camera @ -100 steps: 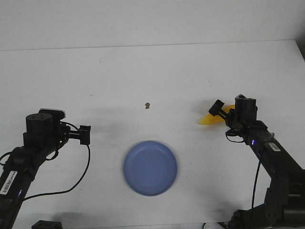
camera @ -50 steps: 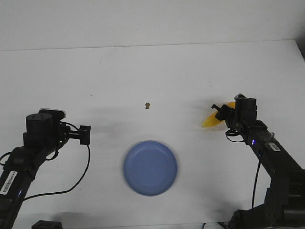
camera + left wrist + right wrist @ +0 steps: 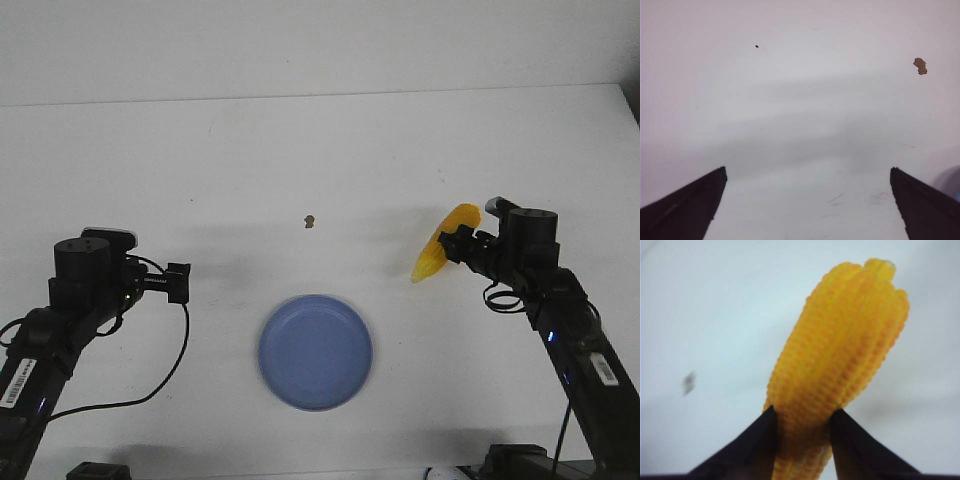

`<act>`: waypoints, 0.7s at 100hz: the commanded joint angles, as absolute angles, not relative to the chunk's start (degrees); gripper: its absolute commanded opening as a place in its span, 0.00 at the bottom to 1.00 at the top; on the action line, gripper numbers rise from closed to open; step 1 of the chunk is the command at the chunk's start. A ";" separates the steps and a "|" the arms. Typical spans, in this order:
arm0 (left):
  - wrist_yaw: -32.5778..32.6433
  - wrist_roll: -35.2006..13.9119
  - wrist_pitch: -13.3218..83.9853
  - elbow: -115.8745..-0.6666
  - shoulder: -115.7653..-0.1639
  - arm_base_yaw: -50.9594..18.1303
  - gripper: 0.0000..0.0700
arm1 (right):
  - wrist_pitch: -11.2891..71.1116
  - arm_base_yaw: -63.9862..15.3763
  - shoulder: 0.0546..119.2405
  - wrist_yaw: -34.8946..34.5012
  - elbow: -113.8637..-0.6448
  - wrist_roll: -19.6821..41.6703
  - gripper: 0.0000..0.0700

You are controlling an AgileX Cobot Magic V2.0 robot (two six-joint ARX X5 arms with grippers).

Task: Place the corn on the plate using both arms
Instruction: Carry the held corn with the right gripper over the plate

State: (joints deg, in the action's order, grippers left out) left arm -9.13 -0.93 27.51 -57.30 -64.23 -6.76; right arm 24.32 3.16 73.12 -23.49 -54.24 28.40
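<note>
The yellow corn (image 3: 443, 247) is held in my right gripper (image 3: 458, 246), lifted off the white table at the right. In the right wrist view the two black fingers clamp the corn (image 3: 840, 355) at its middle; the gripper (image 3: 802, 415) is shut on it. The periwinkle-blue plate (image 3: 316, 351) lies empty at the front centre, left of and nearer than the corn. My left gripper (image 3: 179, 282) rests at the left, well away from the plate. In the left wrist view its gripper (image 3: 807, 172) is wide open with only bare table between the jaws.
A small brown crumb (image 3: 310, 220) lies on the table beyond the plate, also seen in the left wrist view (image 3: 920, 65). A tiny dark speck (image 3: 756, 46) lies farther off. The table's back edge (image 3: 320, 95) runs across the far side.
My right gripper closed on the corn and lifted it, tilting it more upright. The right arm drew back a little toward the right. The left arm has not moved.
</note>
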 commanded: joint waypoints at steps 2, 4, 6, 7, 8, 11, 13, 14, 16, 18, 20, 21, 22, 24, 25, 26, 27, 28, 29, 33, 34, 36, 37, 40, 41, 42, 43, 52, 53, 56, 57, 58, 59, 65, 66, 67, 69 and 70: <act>-9.26 -0.89 27.40 -57.91 -64.84 -6.87 1.00 | 27.88 0.93 69.73 -24.43 -55.18 24.08 0.17; -9.26 -0.89 27.40 -57.91 -64.84 -6.87 1.00 | 29.02 0.16 68.86 -24.40 -55.18 23.53 0.17; -9.23 -0.89 27.40 -57.91 -64.84 -6.87 1.00 | 30.11 -0.64 68.05 -24.40 -55.18 22.94 0.17; -9.23 -0.89 27.40 -57.91 -64.84 -6.87 1.00 | 30.70 -1.04 67.68 -24.40 -55.18 22.65 0.17; -9.23 -0.89 27.40 -57.91 -64.84 -6.87 1.00 | 31.31 -1.45 67.31 -24.40 -55.18 22.39 0.17; -9.23 -0.89 27.40 -57.91 -64.84 -6.87 1.00 | 33.39 -3.01 66.19 -24.32 -55.18 21.52 0.18; -9.23 -0.89 27.40 -57.91 -64.84 -6.87 1.00 | 34.17 -3.66 65.84 -24.25 -55.18 21.12 0.18; -9.26 -0.89 27.40 -57.91 -64.84 -6.87 1.00 | 34.68 -4.14 65.65 -24.21 -55.18 20.91 0.19; -9.23 -0.89 27.40 -57.91 -64.84 -6.87 1.00 | 35.62 -5.15 65.32 -24.16 -55.18 20.51 0.19; -9.26 -0.89 27.38 -57.91 -64.84 -6.87 1.00 | 36.51 -6.17 65.17 -24.01 -55.18 20.10 0.20; -9.23 -0.89 27.38 -57.91 -64.84 -6.87 1.00 | 37.23 -7.20 65.14 -23.99 -55.18 19.75 0.20; -9.26 -0.89 27.38 -57.91 -64.84 -6.87 1.00 | 37.63 -7.75 65.12 -23.99 -55.18 19.62 0.20; -9.26 -0.89 27.38 -57.91 -64.84 -6.87 1.00 | 38.00 -8.29 65.12 -23.99 -55.18 19.53 0.20; -9.26 -0.89 27.38 -57.91 -64.84 -6.87 1.00 | 38.74 -9.39 65.12 -23.97 -55.18 19.38 0.20; -9.26 -0.89 27.38 -57.91 -64.84 -6.87 1.00 | 39.09 -9.93 65.14 -23.92 -55.18 19.29 0.20; -9.26 -0.89 27.38 -57.91 -64.84 -6.87 1.00 | 39.35 -10.48 65.17 -23.88 -55.18 19.22 0.20; -9.26 -0.89 27.38 -57.91 -64.84 -6.87 1.00 | 39.57 -11.05 65.23 -23.84 -55.18 19.20 0.20; -9.26 -0.89 27.38 -57.91 -64.84 -6.87 1.00 | 39.72 -11.62 65.32 -23.77 -55.18 19.20 0.20; -9.26 -0.89 27.38 -57.91 -64.84 -6.87 1.00 | 39.81 -12.19 65.41 -23.70 -55.18 19.22 0.20; -9.26 -0.89 27.38 -57.91 -64.84 -6.87 1.00 | 39.79 -14.46 65.93 -23.40 -55.18 19.22 0.20; -9.26 -0.89 27.38 -57.91 -64.84 -6.87 1.00 | 39.75 -15.05 66.06 -23.29 -55.18 19.25 0.20; -9.26 -0.89 27.38 -57.91 -64.84 -6.87 1.00 | 39.59 -16.23 66.28 -22.90 -55.18 19.27 0.20; -9.26 -0.89 27.38 -57.91 -64.84 -6.87 1.00 | 39.53 -16.82 66.43 -22.63 -55.18 19.27 0.20; -9.26 -0.89 27.38 -57.91 -64.84 -6.87 1.00 | 39.20 -18.70 66.85 -21.76 -55.18 19.40 0.20; -9.26 -0.89 27.38 -57.91 -64.84 -6.87 1.00 | 39.09 -19.33 66.98 -21.41 -55.18 19.46 0.20; -9.26 -0.89 27.38 -57.91 -64.84 -6.87 1.00 | 38.98 -19.94 67.18 -20.99 -55.18 19.57 0.20; -9.26 -0.89 27.40 -57.91 -64.84 -6.87 1.00 | 38.89 -20.56 67.37 -20.58 -55.18 19.68 0.20; -9.26 -0.89 27.40 -57.91 -64.84 -6.87 1.00 | 37.63 -25.89 69.56 -17.50 -55.18 20.67 0.20; -9.26 -0.89 27.42 -57.91 -64.84 -6.87 1.00 | 37.50 -26.44 69.82 -17.23 -55.18 20.75 0.20; -9.26 -0.89 27.42 -57.91 -64.84 -6.87 1.00 | 37.01 -27.92 70.74 -16.60 -55.18 20.99 0.20; -9.26 -0.89 27.42 -57.91 -64.84 -6.87 1.00 | 36.80 -28.40 71.09 -16.45 -55.18 21.08 0.20; -9.26 -0.91 27.42 -57.91 -64.84 -6.87 1.00 | 36.62 -28.88 71.44 -16.40 -55.18 21.17 0.20; -9.26 -0.89 27.42 -57.91 -64.84 -6.87 1.00 | 36.40 -29.34 71.77 -16.40 -55.18 21.26 0.20; -9.26 -0.89 27.44 -57.91 -64.84 -6.87 1.00 | 35.20 -31.86 73.91 -16.45 -55.18 21.80 0.21; -9.26 -0.91 27.46 -57.91 -64.84 -6.87 1.00 | 35.00 -32.25 74.28 -16.45 -55.18 21.93 0.21; -9.26 -0.89 27.46 -57.91 -64.84 -6.87 1.00 | 34.74 -32.67 74.65 -16.45 -55.18 22.06 0.21; -9.26 -0.89 27.51 -57.91 -64.84 -6.87 1.00 | 34.24 -33.45 75.42 -16.45 -55.16 22.35 0.21; -9.23 -0.89 27.53 -57.91 -64.84 -6.87 1.00 | 33.95 -33.82 75.81 -16.45 -55.18 22.48 0.21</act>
State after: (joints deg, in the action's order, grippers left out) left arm -9.13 -0.93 27.53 -57.30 -64.23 -6.76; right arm 35.66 -31.59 73.36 -16.53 -54.28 21.12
